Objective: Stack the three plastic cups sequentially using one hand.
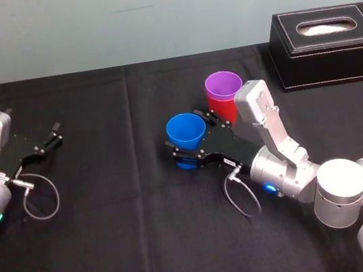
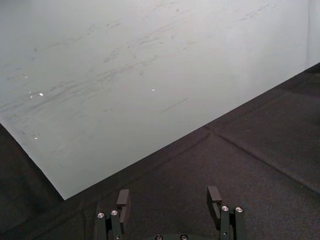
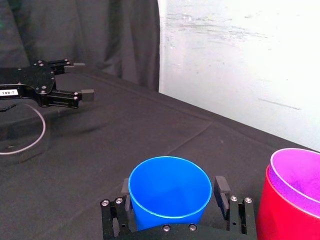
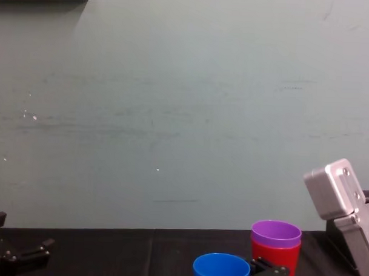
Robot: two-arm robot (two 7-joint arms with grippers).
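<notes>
while the right gripper [image 1: 184,156] is open around the blue cup [image 1: 187,134], one finger [image 3: 221,189] sits on each side of the cup wall, below the rim, jaws wide open. the cup is upright, mouth up, between the jaws. its base rests on the black cloth [image 1: 135,238].

just beside the right gripper, on its outer side and a little farther forward, the red cup [image 1: 221,111] stands upright with the purple cup [image 1: 223,84] nested inside it. the purple rim sits above the red rim. from the chest view the pair stands taller than the blue cup. blue cup and red cup are close but apart, with a gap of cloth between them in the right wrist view.

the left gripper [image 1: 54,136] is well away from the right gripper, across the cloth on its far left, low over the fabric. its jaws are spread wide with nothing between them.

a black box [image 1: 326,42] lies beyond the red and purple pair, farther out to the right gripper's right, near the pale wall [image 1: 117,22].
</notes>
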